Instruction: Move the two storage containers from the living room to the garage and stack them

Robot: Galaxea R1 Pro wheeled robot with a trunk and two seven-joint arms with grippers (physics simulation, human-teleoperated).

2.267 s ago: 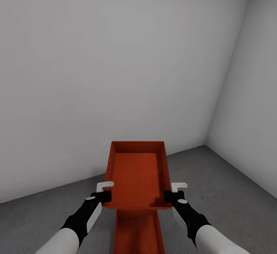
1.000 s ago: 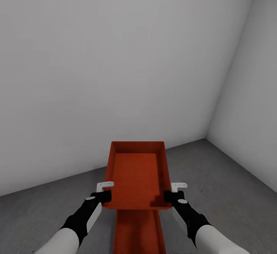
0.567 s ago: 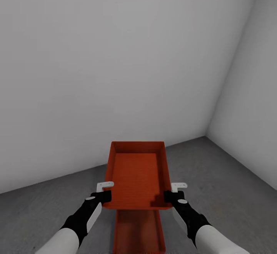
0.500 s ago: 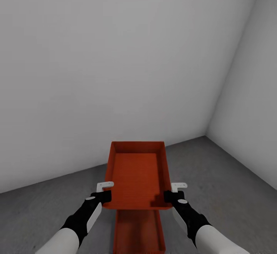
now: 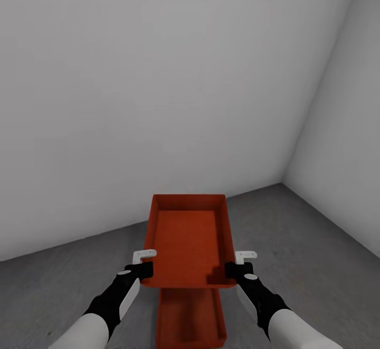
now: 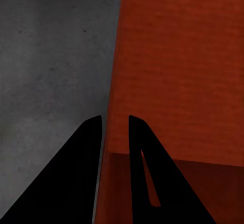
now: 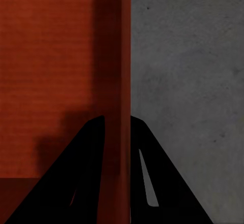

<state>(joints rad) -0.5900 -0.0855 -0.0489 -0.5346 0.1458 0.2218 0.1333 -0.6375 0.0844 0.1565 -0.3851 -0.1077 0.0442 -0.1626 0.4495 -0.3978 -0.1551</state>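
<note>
I hold one orange-red storage container [image 5: 188, 241] level in front of me, above the grey concrete floor [image 5: 306, 254] of the garage. My left gripper [image 5: 143, 270] is shut on its left wall [image 6: 114, 127] near the front corner. On the opposite wall [image 7: 119, 132] my right gripper [image 5: 233, 271] is shut in the same way. The other storage container [image 5: 190, 320] lies on the floor directly under the held one, its near end showing below it.
A plain white-grey wall [image 5: 158, 90] stands ahead and a second wall [image 5: 348, 143] meets it at a corner on the right. Bare concrete stretches to either side of the containers.
The view has shifted slightly: the wall corner and floor line sit a little higher, and more of the lower container shows. Both grippers and the held container keep their places.
</note>
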